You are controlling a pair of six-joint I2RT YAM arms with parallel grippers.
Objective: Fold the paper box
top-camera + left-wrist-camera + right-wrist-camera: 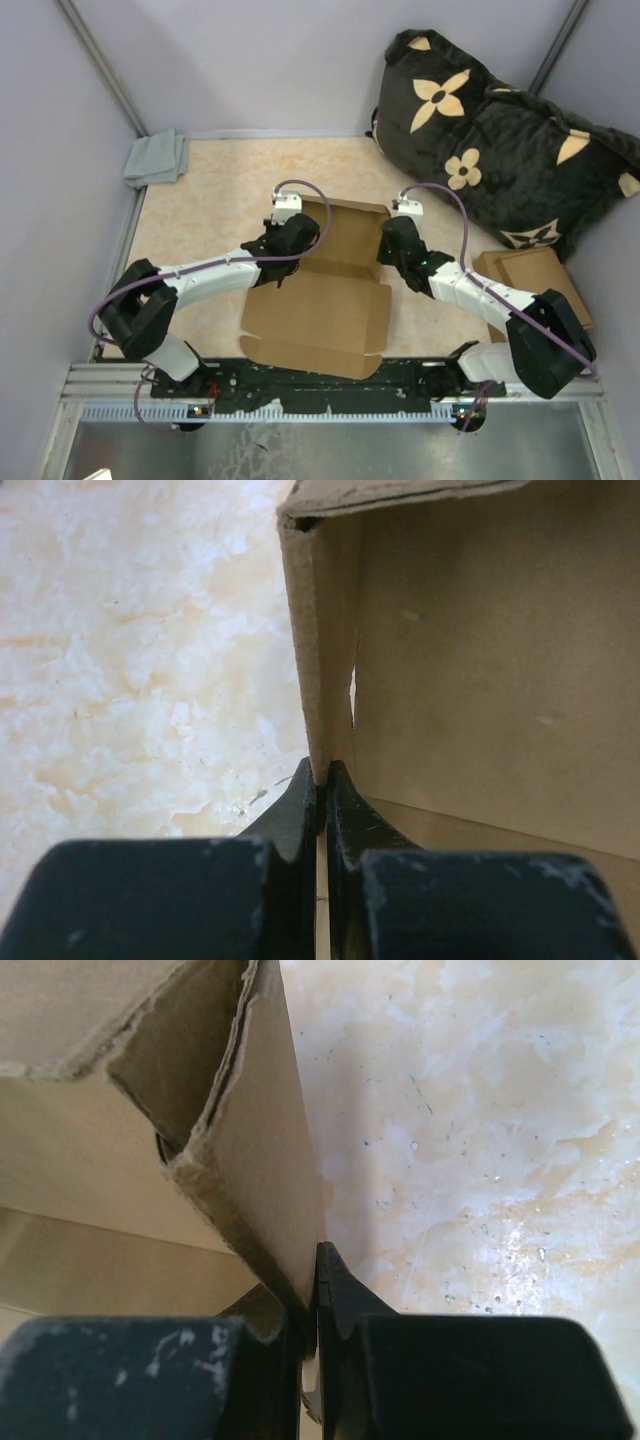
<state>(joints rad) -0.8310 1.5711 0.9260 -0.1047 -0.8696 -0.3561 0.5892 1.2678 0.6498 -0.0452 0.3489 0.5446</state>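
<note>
The left gripper (320, 780) is clenched on the box's (318, 300) left side wall, near its far corner. The box rests on the surface (200, 200), its far half raised into walls and its near lid flap lying flat. The right gripper (312, 1260) is clenched on the box's right wall, whose doubled flap gapes. To do this well, I judge both walls should be held upright and pressed evenly, so the flaps seat without tearing the slits.

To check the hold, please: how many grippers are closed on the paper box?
2. The left gripper pinches the left wall of the paper box; the right gripper pinches its right wall.
</note>
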